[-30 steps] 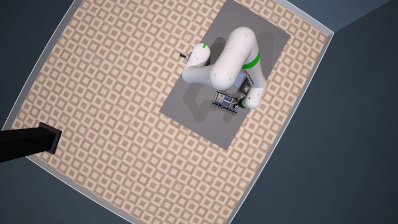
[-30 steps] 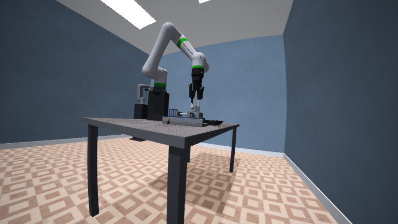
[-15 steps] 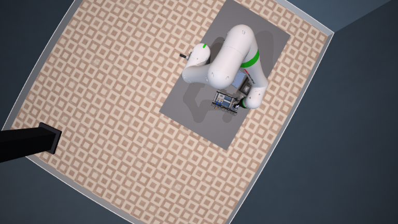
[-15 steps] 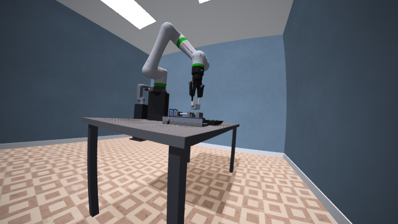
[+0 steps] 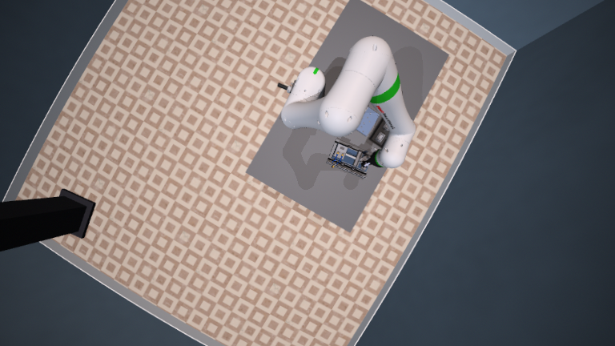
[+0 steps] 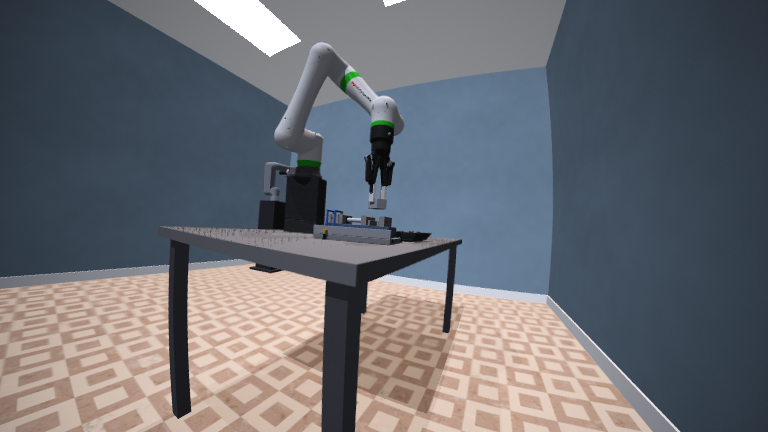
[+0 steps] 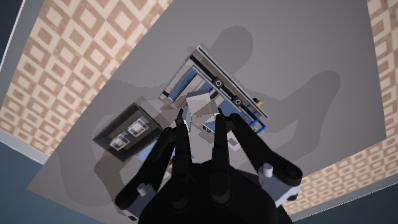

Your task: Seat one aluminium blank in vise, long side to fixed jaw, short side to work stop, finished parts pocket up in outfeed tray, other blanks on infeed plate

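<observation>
My gripper [image 6: 377,198] hangs straight down above the vise [image 6: 357,228] and is shut on a small grey metal block [image 6: 377,203], held clear above the vise. In the wrist view the block [image 7: 200,107] sits between the two black fingers, over the vise's opening [image 7: 215,95]. I cannot tell whether it has a pocket. The dark outfeed tray [image 7: 125,132] lies to the left of the vise and holds two grey parts with pockets up. From above, the gripper hides only part of the vise's right end.
A pale blue plate [image 5: 367,122] shows partly beside the vise, under the arm. The tray [image 6: 410,235] sits at the table's far right end. The robot's black base [image 6: 305,201] and a control box stand behind the vise.
</observation>
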Tool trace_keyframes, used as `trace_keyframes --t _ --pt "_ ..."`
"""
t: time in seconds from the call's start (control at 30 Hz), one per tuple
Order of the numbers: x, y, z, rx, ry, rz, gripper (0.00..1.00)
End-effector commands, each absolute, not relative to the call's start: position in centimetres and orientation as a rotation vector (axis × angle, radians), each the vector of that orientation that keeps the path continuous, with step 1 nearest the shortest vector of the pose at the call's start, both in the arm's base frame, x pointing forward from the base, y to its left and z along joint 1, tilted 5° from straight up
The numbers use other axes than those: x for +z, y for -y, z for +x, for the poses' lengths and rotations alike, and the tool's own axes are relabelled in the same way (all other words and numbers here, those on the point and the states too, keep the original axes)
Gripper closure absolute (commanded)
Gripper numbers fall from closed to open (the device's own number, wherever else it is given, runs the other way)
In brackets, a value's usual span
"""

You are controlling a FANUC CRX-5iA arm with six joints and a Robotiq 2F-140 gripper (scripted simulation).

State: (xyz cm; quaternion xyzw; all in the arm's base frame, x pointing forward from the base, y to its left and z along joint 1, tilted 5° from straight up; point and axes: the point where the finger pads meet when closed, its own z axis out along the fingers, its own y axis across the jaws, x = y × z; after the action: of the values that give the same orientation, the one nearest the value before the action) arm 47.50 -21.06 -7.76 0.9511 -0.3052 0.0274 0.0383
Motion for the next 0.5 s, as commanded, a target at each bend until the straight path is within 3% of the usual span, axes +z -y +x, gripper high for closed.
trace_keyframes --t 0.0,0.47 --pt "-7.74 21.07 47.52 0.085 0.936 2.917 1.00" --pt "-7.75 20.91 47.53 0.105 1.461 2.706 1.00"
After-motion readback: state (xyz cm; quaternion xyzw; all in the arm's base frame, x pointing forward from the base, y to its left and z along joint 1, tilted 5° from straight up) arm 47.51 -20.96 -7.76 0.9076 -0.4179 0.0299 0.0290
